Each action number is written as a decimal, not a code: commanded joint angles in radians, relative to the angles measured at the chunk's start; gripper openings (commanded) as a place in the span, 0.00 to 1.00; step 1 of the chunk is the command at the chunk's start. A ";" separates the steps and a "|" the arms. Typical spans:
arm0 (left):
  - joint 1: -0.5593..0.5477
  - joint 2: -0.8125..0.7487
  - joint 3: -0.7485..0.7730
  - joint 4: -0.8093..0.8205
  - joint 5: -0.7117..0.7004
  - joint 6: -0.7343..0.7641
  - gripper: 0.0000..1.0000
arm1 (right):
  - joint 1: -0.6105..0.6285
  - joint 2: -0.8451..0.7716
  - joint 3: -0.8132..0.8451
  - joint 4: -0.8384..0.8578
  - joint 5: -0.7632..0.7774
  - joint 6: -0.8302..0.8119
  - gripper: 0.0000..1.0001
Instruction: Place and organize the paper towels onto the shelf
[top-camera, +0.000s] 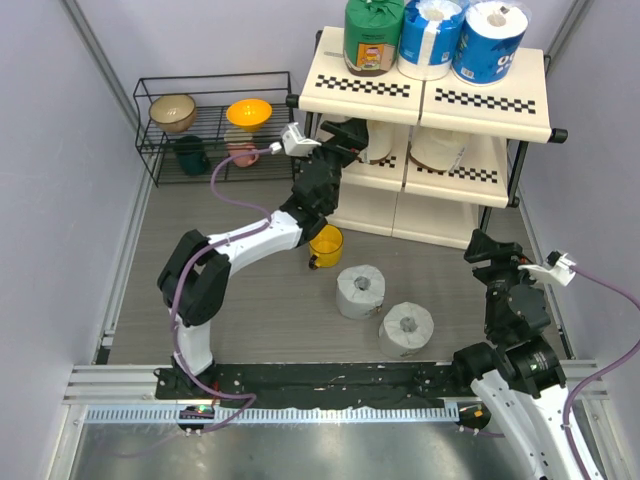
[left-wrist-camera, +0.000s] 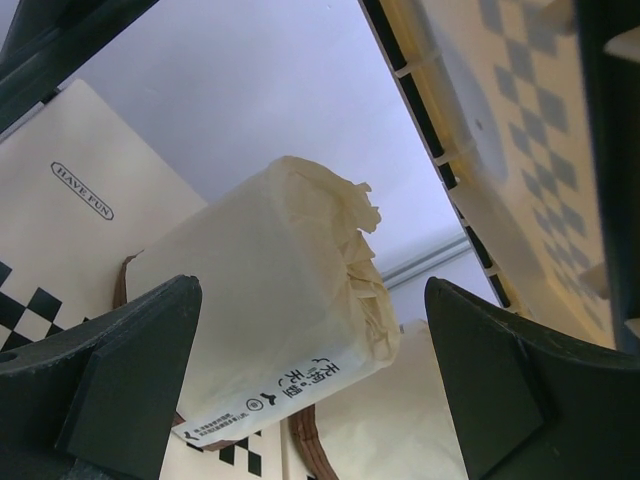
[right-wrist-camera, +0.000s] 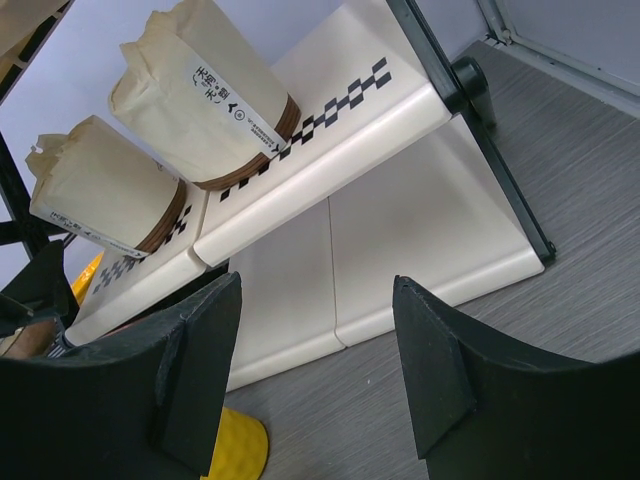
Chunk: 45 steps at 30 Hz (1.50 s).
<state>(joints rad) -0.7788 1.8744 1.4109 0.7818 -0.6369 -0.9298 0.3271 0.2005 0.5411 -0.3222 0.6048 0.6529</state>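
The shelf (top-camera: 480, 100) stands at the back right. Its top tier holds a green-wrapped roll (top-camera: 374, 35) and two blue-and-white rolls (top-camera: 430, 38) (top-camera: 490, 42). On the middle tier are two cream rolls (top-camera: 378, 140) (top-camera: 440, 150). Two grey-white paper towels (top-camera: 360, 291) (top-camera: 407, 330) stand on the floor. My left gripper (top-camera: 348, 142) reaches into the middle tier. It is open around a cream roll (left-wrist-camera: 270, 290), with a gap showing at the right finger (left-wrist-camera: 510, 380). My right gripper (right-wrist-camera: 315, 370) hangs open and empty before the shelf's bottom panel (right-wrist-camera: 400, 240).
A yellow cup (top-camera: 325, 245) sits on the floor just under my left arm, left of the grey-white rolls. A low black wire rack (top-camera: 215, 125) with bowls and cups stands at the back left. Walls close in both sides.
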 joint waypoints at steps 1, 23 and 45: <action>-0.002 0.032 0.066 0.057 -0.046 0.036 1.00 | 0.000 -0.010 0.037 0.015 0.029 -0.012 0.68; 0.033 0.152 0.168 0.123 -0.073 -0.070 1.00 | -0.002 -0.007 0.051 -0.003 0.056 -0.033 0.68; 0.107 0.238 0.361 -0.003 0.005 -0.066 1.00 | -0.002 -0.001 0.063 -0.014 0.070 -0.047 0.68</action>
<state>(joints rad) -0.6823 2.1132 1.7004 0.7841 -0.6514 -1.0000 0.3271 0.2005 0.5644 -0.3492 0.6449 0.6254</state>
